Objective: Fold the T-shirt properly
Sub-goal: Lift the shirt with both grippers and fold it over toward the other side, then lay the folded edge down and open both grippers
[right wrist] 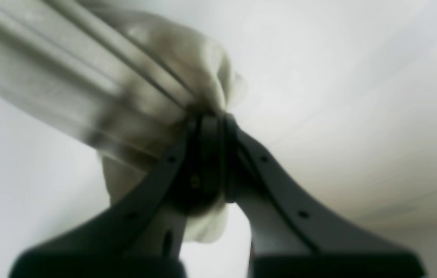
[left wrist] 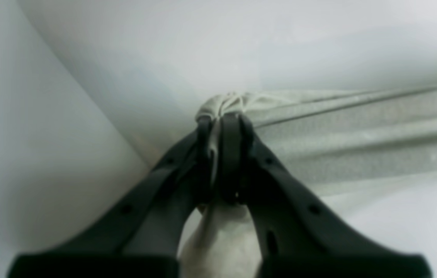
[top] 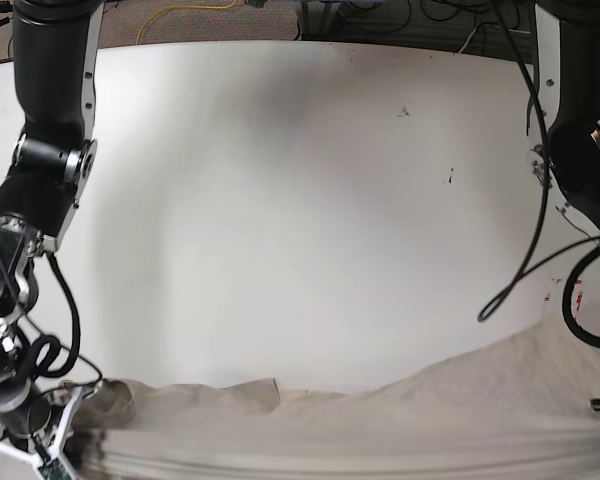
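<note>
The beige T-shirt [top: 380,425] hangs stretched along the near edge of the base view, between my two arms, its top edge sagging in the middle. In the left wrist view my left gripper [left wrist: 221,117] is shut on a bunched corner of the T-shirt [left wrist: 357,135], which runs taut to the right in long folds. My right gripper [right wrist: 209,117] is likewise shut on a gathered bunch of the T-shirt [right wrist: 87,77], with the cloth pulled up and to the left. In the base view my left gripper's fingertips are cut off by the frame, while my right gripper's are in view at the lower left.
The white table [top: 300,200] fills the base view behind the cloth, with a few small dark specks [top: 448,179] on it. Cables [top: 400,15] lie beyond its far edge. A black cable [top: 525,260] loops down from the arm on the right.
</note>
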Robot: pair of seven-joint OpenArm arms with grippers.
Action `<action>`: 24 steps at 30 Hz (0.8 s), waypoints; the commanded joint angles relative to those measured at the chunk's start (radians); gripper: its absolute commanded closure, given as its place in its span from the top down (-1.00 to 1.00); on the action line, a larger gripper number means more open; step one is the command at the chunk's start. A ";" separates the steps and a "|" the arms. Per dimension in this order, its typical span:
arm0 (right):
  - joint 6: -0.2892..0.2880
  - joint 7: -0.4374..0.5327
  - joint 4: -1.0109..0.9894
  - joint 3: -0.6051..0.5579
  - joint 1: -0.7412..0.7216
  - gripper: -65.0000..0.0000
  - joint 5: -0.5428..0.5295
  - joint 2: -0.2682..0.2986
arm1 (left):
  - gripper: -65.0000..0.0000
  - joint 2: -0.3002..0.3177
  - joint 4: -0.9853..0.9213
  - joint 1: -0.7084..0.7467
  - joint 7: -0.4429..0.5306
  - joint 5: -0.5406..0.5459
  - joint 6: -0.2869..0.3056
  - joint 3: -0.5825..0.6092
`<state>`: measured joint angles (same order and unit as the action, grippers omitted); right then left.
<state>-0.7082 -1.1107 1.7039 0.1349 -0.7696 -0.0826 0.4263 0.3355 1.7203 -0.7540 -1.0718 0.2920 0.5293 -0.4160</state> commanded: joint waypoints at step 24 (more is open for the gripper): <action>0.010 0.225 0.144 0.213 0.841 -1.00 0.033 -0.165 | -1.00 -0.036 0.097 0.821 0.175 0.120 -0.005 -0.103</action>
<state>-0.7048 -0.9150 1.8297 0.3298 0.0715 -0.0528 0.2443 0.2798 1.7996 0.0643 -0.9272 0.4023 0.5247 -0.5156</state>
